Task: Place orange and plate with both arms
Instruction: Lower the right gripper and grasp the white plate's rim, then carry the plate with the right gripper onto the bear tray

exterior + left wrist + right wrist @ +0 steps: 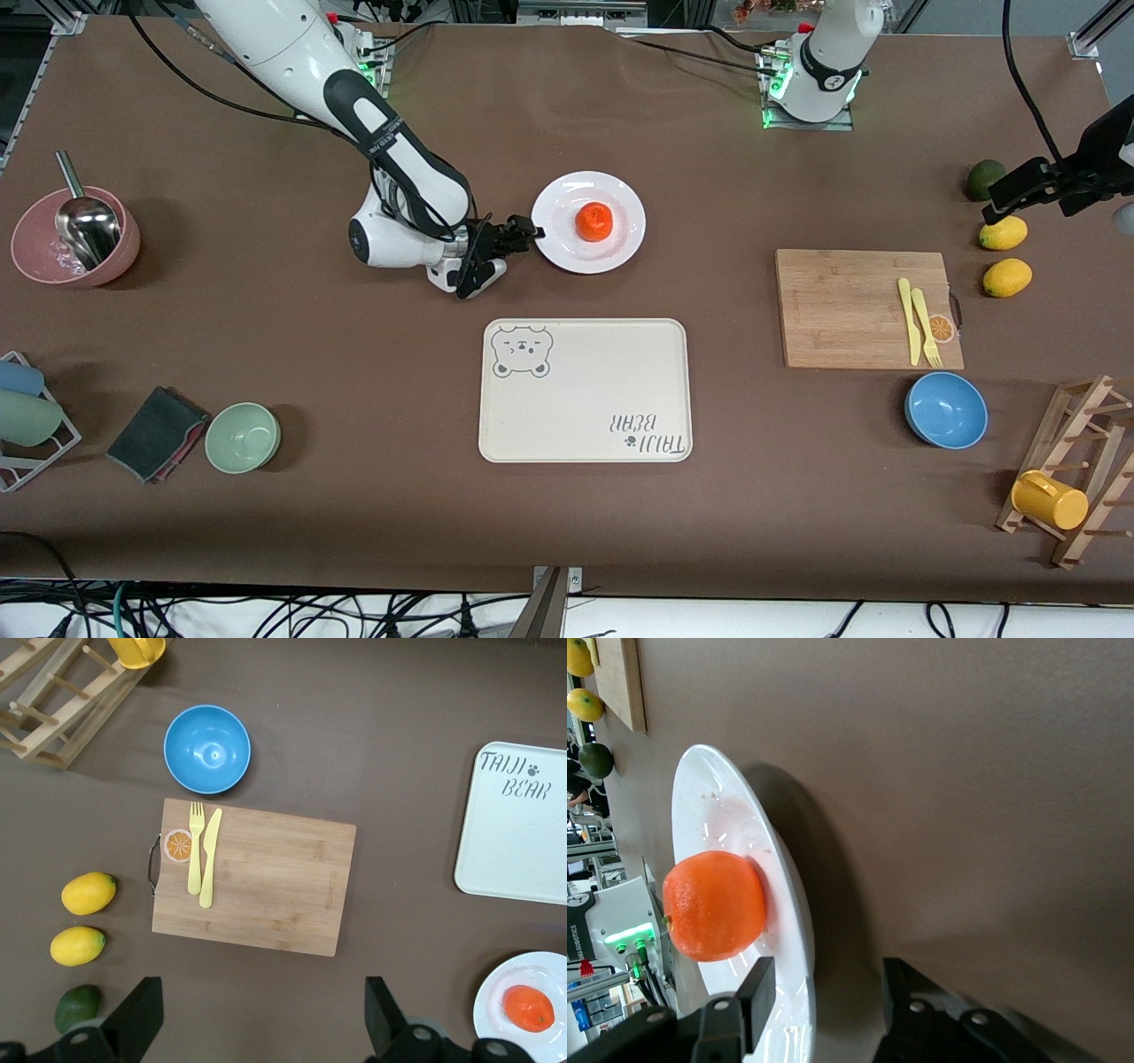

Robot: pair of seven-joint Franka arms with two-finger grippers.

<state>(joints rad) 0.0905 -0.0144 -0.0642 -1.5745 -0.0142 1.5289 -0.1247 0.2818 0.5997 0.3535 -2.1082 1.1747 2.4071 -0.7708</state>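
Brown tabletop: plate rim between the right gripper's part-open fingers, orange on it.

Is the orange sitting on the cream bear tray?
No, the orange rests on the white plate, which lies on the table farther from the front camera than the tray.

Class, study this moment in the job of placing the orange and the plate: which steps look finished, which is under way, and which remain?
Done: the small round orange-red orange already lies on the round glossy white plate.

In hand: the right gripper is at the plate's rim, one finger above it and one below, not yet clamped.

Left: the plate still has to be moved; the cream rectangular bear tray, nearer the front camera, may be its destination. The left gripper waits open above the table.
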